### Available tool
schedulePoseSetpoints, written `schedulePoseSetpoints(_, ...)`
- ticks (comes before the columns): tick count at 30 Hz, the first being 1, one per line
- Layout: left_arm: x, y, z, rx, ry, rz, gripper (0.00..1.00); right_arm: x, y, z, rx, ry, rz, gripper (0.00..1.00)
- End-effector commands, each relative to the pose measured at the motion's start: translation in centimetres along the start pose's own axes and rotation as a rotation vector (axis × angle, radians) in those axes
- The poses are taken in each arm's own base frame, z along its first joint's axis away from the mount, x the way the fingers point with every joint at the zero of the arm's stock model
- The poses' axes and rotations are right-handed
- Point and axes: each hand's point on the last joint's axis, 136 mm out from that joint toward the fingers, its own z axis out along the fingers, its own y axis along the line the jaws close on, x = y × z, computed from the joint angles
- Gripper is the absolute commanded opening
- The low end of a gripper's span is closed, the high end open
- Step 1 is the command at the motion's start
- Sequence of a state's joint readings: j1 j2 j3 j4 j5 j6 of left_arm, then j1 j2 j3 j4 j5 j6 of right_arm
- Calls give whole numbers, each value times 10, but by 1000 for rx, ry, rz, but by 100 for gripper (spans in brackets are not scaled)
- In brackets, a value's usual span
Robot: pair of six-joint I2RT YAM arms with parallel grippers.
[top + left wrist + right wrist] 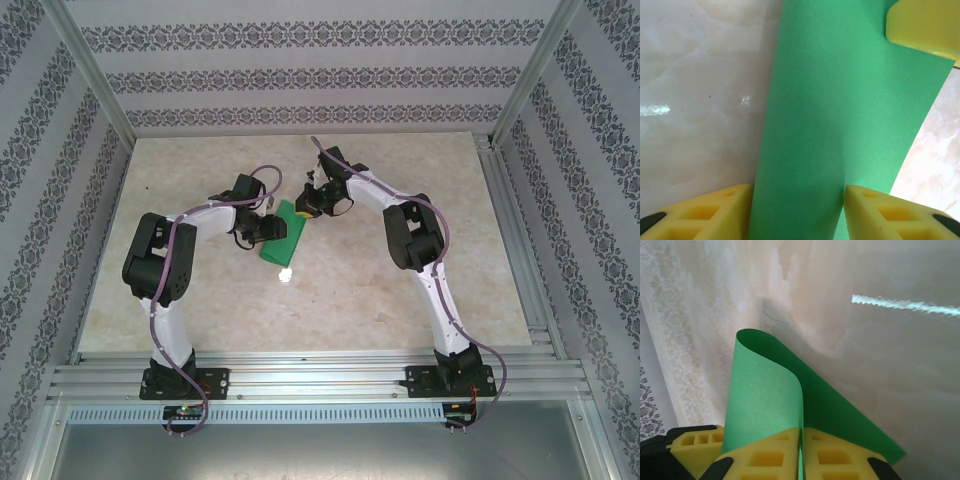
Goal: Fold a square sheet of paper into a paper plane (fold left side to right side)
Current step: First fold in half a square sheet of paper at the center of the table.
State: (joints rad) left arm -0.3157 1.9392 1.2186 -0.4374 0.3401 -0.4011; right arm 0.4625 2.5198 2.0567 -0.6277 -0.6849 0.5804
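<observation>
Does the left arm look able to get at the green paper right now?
Probably yes: the square sheet of paper lies between the parted fingers of the left claw, nothing blocking. The right claw pinches its far end, clear of that gap.

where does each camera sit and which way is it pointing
top external: above and behind the bases, looking down at the table; both arms, left pincer and right pincer at the green sheet.
left wrist: on the left arm, facing down onto the sheet; its fingers apart.
right wrist: on the right arm, facing along the table; its fingers shut on the sheet.
shared: both wrist views see the sheet.
</observation>
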Motion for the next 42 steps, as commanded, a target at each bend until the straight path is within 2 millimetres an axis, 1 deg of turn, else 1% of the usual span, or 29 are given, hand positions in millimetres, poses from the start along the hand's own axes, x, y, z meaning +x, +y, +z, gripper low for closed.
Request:
schedulePoseSetpoints(1,23,12,18,-80,83,19,52,-6,7,-7,1,-31,-31,12)
schedulePoseSetpoints(3,25,16,19,-101,87,21,51,-6,7,-9,5,-35,-32,15)
schedulePoseSetpoints(8,27,20,22,-126,92,25,49,-9,6,-18,24,-57,-40,26)
schedulePoseSetpoints(11,28,21,25,-133,98,26,49,-12,4,-28,44,-82,-42,33)
schedulePoseSetpoints(16,30,23,28,-138,105,24,49,-17,-7,-51,97,-131,-37,44)
schedulePoseSetpoints(20,32,22,30,-137,113,27,49,-17,-15,-68,139,-163,-37,51)
schedulePoseSetpoints(24,31,16,31,-112,114,22,49,-16,-25,-82,175,-184,-25,50)
schedulePoseSetpoints(28,28,11,30,-107,109,29,50,-9,-38,-86,217,-187,-8,48)
schedulePoseSetpoints(31,26,10,30,-110,104,31,52,-1,-46,-85,237,-176,7,48)
schedulePoseSetpoints(35,28,10,33,-111,112,31,52,8,-55,-82,250,-168,23,48)
schedulePoseSetpoints(42,30,8,37,-113,119,39,53,15,-56,-80,237,-162,30,48)
